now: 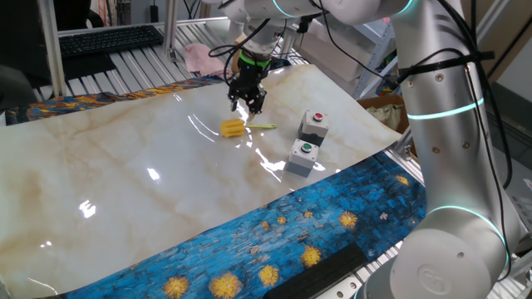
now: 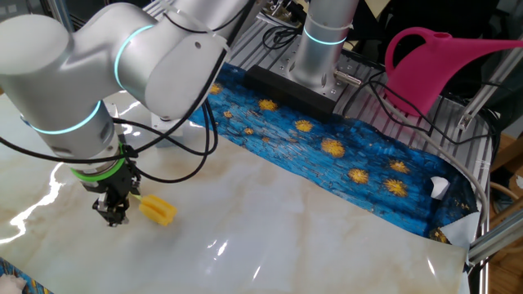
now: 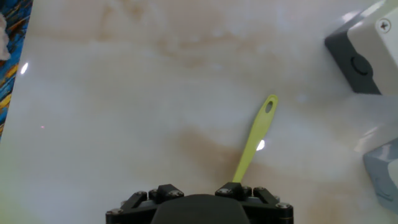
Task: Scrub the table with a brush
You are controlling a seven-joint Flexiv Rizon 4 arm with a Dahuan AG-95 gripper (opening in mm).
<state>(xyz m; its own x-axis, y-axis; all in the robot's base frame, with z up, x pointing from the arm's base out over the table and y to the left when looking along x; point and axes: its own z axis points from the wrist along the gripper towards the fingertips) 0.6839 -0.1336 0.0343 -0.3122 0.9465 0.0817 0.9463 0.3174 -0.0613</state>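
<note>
The brush (image 1: 233,128) lies flat on the cream marble table (image 1: 125,174), its yellow head to the left and its thin yellow-green handle pointing right. My gripper (image 1: 248,103) hangs just above and behind it, apart from it, with the jaws slightly spread and empty. In the other fixed view the gripper (image 2: 113,214) is right beside the brush head (image 2: 158,210). In the hand view only the handle (image 3: 255,138) shows, running out from under my gripper's black base (image 3: 199,204). The head and my fingertips are hidden there.
Two grey button boxes (image 1: 313,124) (image 1: 303,157) stand right of the brush, and one is at the hand view's right edge (image 3: 364,50). A blue cloth with yellow swirls (image 1: 316,224) borders the table's near side. A pink watering can (image 2: 433,57) stands beside the robot base.
</note>
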